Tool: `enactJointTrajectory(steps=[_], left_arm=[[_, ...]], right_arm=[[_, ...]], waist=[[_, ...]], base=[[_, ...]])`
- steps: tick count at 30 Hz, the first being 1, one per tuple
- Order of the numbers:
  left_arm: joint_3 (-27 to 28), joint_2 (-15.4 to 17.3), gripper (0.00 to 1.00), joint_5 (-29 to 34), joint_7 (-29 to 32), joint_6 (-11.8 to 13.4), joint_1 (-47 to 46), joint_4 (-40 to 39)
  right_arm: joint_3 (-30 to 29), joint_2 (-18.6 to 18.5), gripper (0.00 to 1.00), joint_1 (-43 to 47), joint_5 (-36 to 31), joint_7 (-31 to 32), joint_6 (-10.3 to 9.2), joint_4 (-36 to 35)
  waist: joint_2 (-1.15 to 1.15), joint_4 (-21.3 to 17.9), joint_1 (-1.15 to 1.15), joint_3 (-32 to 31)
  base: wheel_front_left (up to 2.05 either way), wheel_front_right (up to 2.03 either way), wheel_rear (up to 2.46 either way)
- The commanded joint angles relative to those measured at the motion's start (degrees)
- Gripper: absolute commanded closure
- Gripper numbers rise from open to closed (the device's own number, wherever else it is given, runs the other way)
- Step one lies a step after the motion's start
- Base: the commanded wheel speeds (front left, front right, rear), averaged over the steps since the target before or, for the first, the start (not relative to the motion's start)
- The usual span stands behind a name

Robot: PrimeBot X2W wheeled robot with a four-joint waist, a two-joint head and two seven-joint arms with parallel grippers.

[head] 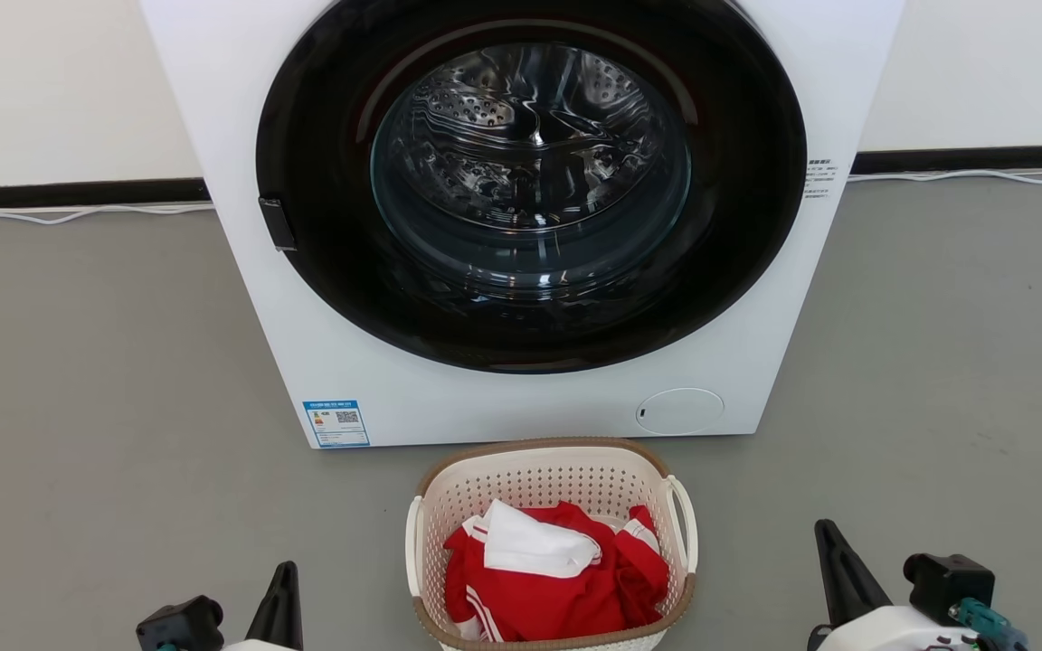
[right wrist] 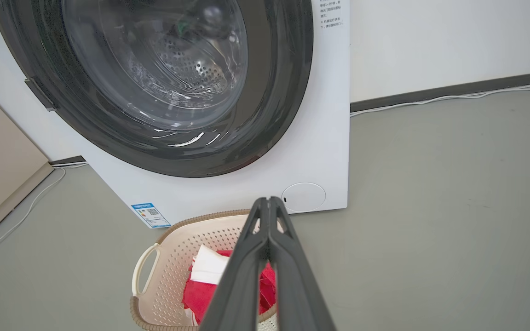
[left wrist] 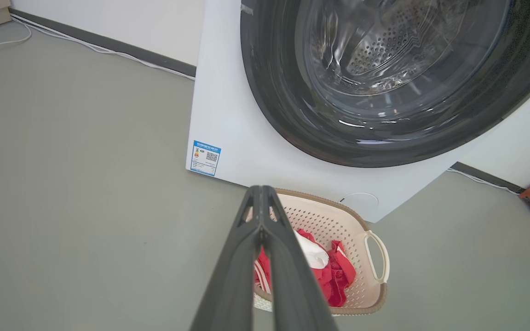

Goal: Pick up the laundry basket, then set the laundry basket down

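The laundry basket is small and cream-white, rounded-rectangular, with perforated walls, a brown woven-look rim and a white loop handle on each side. It stands upright between the left gripper and the right gripper, touching neither, its far end beyond their tips. Crumpled red-and-white cloth lies inside.

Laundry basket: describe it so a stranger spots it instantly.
Find the big white front-loading washer. On the grey floor before it sits a small cream perforated plastic laundry basket. Its brown woven-look rim and red-and-white clothes set it apart.
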Motion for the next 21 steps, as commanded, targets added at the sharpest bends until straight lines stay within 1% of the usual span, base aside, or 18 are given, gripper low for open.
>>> enactJointTrajectory(steps=[1, 21], left_arm=[[0.8, 0.2, 1.0, -1.3, 0.3, -0.4, -2.3, -1.7], [3.0, -0.2, 1.0, -12.5, 3.6, -2.1, -3.1, -3.3]], right_arm=[[-0.1, -0.2, 1.0, -2.1, 1.7, 0.3, 0.04, -2.0], [-1.0, -0.2, 1.0, -2.0, 15.8, 3.5, 0.11, -4.8]], waist=[[0.0, 0.0, -0.01, 0.0], [0.0, 0.3, -0.01, 0.4]], base=[[0.0, 0.0, 0.0], [0.0, 0.0, 0.0]])
